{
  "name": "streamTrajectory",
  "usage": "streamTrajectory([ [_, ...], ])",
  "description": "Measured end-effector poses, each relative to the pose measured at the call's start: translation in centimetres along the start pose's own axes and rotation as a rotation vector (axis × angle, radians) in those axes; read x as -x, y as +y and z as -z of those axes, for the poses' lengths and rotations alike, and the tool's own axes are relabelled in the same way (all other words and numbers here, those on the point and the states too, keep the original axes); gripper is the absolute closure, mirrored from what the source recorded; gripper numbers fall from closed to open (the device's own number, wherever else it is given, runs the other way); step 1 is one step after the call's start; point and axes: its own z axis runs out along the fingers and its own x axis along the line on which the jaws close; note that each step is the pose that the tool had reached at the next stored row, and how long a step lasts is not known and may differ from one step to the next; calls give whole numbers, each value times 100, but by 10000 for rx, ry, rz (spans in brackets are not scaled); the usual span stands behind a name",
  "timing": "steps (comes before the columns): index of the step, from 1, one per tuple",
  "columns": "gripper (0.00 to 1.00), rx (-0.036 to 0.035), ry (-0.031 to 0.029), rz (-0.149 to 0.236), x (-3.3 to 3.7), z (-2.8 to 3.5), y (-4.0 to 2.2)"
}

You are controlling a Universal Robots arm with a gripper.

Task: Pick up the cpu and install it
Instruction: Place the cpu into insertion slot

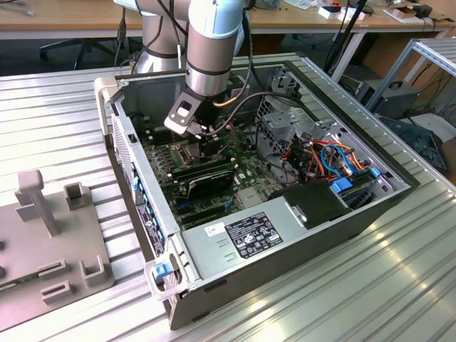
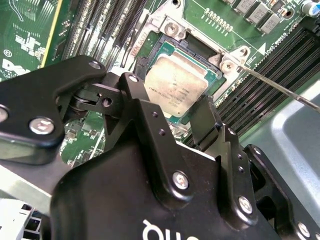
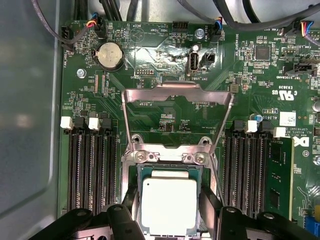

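Inside the open computer case (image 1: 299,263), which is lying on its side on the slatted metal table (image 1: 57,107), the silver robot arm (image 1: 214,50) is reaching down toward the green motherboard (image 1: 249,171). Its black gripper (image 2: 171,104) is hanging right over the processor socket (image 3: 167,155). The jaws are part open on two opposite sides of the cpu, not clamping the edges of its green substrate. The cpu is lying flat, metal lid up, within the socket's outline; whether it is fully seated or just above the contacts is impossible to tell.

In the first wrist view, the metal load plate (image 3: 175,94) is standing swung back, clear of the socket, with a coin cell battery (image 3: 110,55) just beyond it. Empty memory slots (image 3: 92,170) are flanking the socket on one side, and a memory module (image 3: 278,180) is sitting beyond the slots on the other.

In the second wrist view, the thin retention lever (image 2: 280,87) is sticking out from the socket's corner.

On the exterior view's left, a grey fixture block (image 1: 50,235) is resting on the table, well apart from the case.
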Motion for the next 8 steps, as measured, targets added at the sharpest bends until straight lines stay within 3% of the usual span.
streamTrajectory([
  [8, 38, 4, 0, -1, 0, 116, 5],
])
